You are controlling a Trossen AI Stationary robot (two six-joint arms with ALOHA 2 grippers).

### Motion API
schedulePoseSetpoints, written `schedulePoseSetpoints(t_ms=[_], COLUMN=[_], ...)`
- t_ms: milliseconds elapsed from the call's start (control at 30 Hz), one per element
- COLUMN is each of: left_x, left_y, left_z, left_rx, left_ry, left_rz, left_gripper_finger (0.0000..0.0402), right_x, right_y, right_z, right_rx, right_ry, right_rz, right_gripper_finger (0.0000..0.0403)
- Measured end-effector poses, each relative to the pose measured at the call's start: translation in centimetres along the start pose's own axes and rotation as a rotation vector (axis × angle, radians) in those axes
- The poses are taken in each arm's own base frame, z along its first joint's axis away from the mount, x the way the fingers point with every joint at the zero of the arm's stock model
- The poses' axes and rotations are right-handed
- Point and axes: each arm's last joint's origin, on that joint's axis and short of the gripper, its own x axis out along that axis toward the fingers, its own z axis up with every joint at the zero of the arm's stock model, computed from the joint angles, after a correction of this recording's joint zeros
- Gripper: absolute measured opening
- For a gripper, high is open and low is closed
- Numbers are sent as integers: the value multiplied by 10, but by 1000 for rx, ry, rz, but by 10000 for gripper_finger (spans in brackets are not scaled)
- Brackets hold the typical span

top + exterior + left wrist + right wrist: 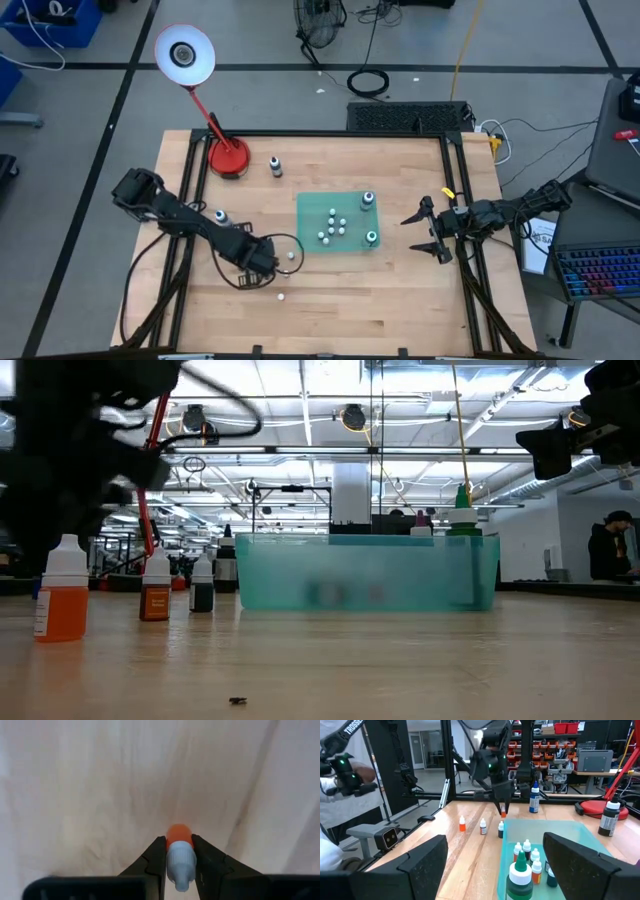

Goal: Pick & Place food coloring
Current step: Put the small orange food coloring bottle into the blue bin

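Clearly the left gripper (179, 857) is clamped on a small orange bottle (179, 836) with a whitish cap, both fingers (156, 856) pressing its sides. It is held above the wooden table (400, 290), just off the bin's edge at about eight o'clock. In the teal bin (310, 215) stand several white-capped bottles (332, 229) and two larger ones, one with a green top and one with a dark red top. More bottles stand on bare wood near the red lamp base (228, 157). At three o'clock of the bin, the right gripper (428, 230) hangs with jaws spread wide, holding nothing.
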Motion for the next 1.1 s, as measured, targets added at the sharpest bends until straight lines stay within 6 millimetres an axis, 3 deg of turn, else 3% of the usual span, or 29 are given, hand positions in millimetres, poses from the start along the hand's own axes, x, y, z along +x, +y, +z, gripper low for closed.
schedulePoseSetpoints(t_ms=[167, 333, 433, 533, 700, 867, 1100], left_x=[-50, -114, -128, -116, -72, -40, -28], left_y=[7, 28, 50, 70, 84, 74, 45], left_z=[32, 77, 103, 128, 157, 165, 164], left_rx=[54, 123, 116, 106, 133, 169, 225], left_ry=[-110, -367, -405, -356, -220, -122, -90], left_rz=[52, 77, 96, 76, 33, -11, -53], left_gripper_finger=[70, 70, 70, 70, 70, 70, 69], right_x=[0, 0, 0, 0, 0, 0, 0], right_y=[0, 0, 0, 0, 0, 0, 0], right_z=[0, 0, 0, 0, 0, 0, 0], right_rx=[0, 0, 0, 0, 0, 0, 0], right_ry=[0, 0, 0, 0, 0, 0, 0], right_rz=[0, -1, 0, 0, -1, 0, 0], right_gripper_finger=[313, 313, 313, 313, 313, 313, 313])
